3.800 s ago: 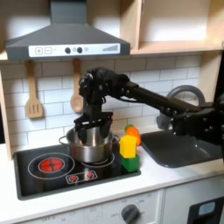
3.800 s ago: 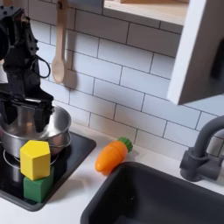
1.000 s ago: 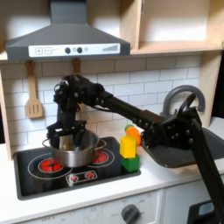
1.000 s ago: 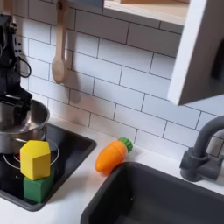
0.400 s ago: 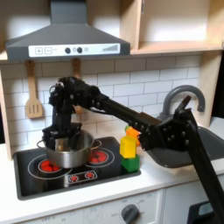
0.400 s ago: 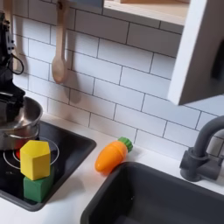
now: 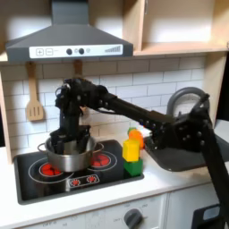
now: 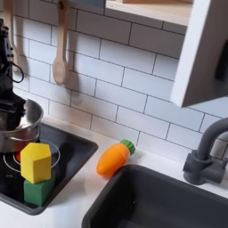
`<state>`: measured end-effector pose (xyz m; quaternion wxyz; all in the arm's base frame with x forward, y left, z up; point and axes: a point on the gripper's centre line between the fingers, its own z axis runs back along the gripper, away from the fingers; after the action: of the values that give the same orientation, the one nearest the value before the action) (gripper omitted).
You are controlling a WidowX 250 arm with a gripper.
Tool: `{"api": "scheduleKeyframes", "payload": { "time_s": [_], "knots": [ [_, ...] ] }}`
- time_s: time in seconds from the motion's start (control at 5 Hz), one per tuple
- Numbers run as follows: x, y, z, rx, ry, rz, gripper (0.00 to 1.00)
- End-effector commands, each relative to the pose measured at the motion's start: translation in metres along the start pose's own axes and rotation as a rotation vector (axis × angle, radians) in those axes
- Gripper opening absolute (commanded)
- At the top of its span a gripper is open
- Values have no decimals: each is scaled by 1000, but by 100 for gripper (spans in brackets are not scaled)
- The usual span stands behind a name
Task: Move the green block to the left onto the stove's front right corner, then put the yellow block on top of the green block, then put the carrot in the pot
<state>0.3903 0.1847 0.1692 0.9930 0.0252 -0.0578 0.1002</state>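
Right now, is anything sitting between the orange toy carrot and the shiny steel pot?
No: in both exterior views the yellow block stacked on the green block stands in front of the gap between the carrot and the pot.

Both exterior views are small, soft and grainy under even, fairly bright indoor light from above, with pale glare on the shiny round steel pot (image 7: 69,154) below the black pincer (image 7: 68,137), and a soft shadow under the grey range hood (image 7: 70,40).
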Motion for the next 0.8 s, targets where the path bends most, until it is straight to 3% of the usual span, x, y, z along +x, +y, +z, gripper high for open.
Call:
{"api": "scheduleKeyframes", "payload": {
  "time_s": [0.0, 0.6],
  "knots": [
    [-4, -17, 0, -27, 13, -2, 100],
    [-11, -35, -2, -43, 32, 1, 100]
  ]
}}
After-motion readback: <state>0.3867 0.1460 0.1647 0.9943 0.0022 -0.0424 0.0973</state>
